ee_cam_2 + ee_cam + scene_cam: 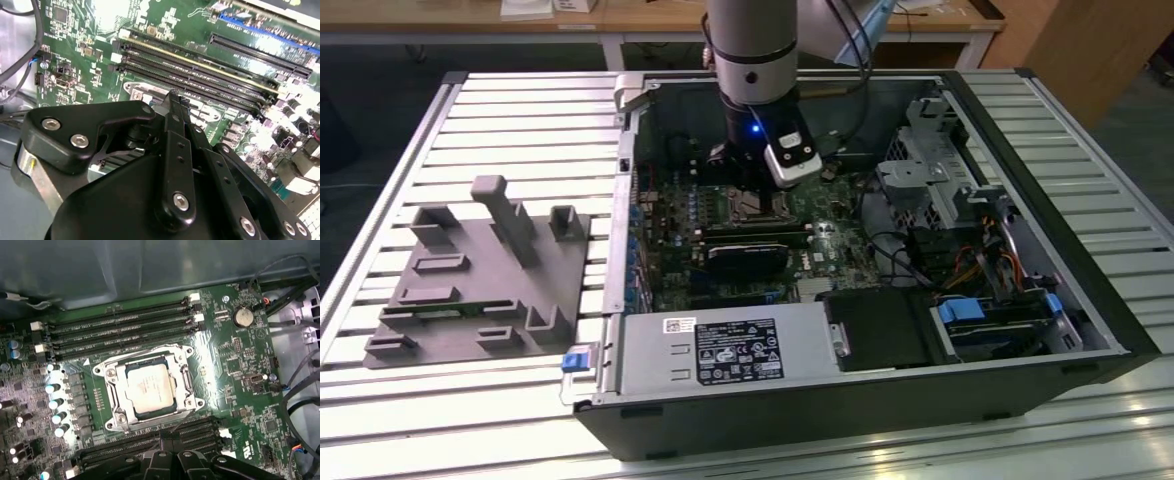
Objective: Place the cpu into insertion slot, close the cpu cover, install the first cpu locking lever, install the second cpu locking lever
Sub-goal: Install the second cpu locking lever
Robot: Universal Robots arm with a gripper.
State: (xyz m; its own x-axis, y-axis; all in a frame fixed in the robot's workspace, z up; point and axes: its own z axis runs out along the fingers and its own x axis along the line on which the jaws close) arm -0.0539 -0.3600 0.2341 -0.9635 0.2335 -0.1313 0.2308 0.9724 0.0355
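In the exterior view, nearest to the camera, the open computer case [854, 400] lies on its side on a desk [520, 120] made of ribbed aluminium profiles. At the exterior view's left a grey plastic fixture [474, 285] with upright posts rests on the same desk, apart from the case. Inside the case, the green motherboard [720, 230] carries a black graphics card [747, 258]. The arm [750, 50] comes down from above into the case, and the gripper [761, 165] hangs just above the socket area.

In the first wrist view the cpu [148, 390] sits in the insertion slot [121, 407], its silver-tan top facing up. The cpu cover [187, 385] lies flat around it, closed. Long black memory slots [120, 332] run beside the socket. The black jaws appear at the edge of this view, holding nothing; they are shut.

Farther away, wooden tables [654, 20] stand behind the desk on a dark floor [374, 90].
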